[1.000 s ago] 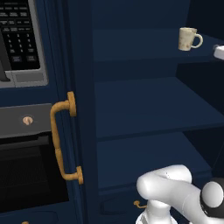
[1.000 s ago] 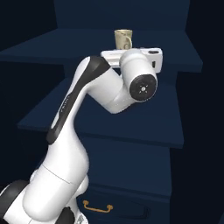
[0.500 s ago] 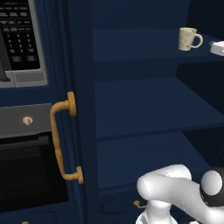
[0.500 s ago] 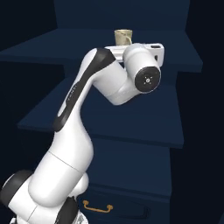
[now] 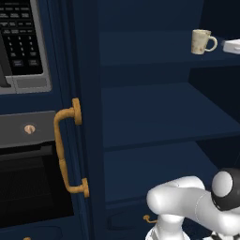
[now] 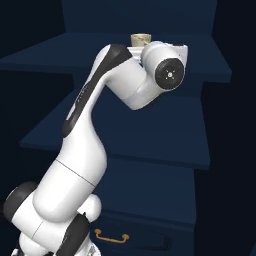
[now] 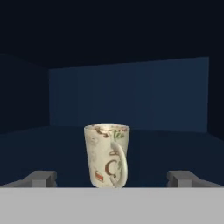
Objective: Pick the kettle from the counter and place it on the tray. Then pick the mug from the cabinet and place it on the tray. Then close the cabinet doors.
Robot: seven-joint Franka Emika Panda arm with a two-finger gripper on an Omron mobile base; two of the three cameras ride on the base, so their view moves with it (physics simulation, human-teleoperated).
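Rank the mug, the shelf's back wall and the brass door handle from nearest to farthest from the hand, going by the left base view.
1. Mug, top shelf, just left of the hand.
2. Back wall, behind the mug.
3. Door handle, far left and low.

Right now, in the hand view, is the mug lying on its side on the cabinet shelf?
No, the mug stands upright on the shelf, rim up, with its loop handle turned toward the camera.
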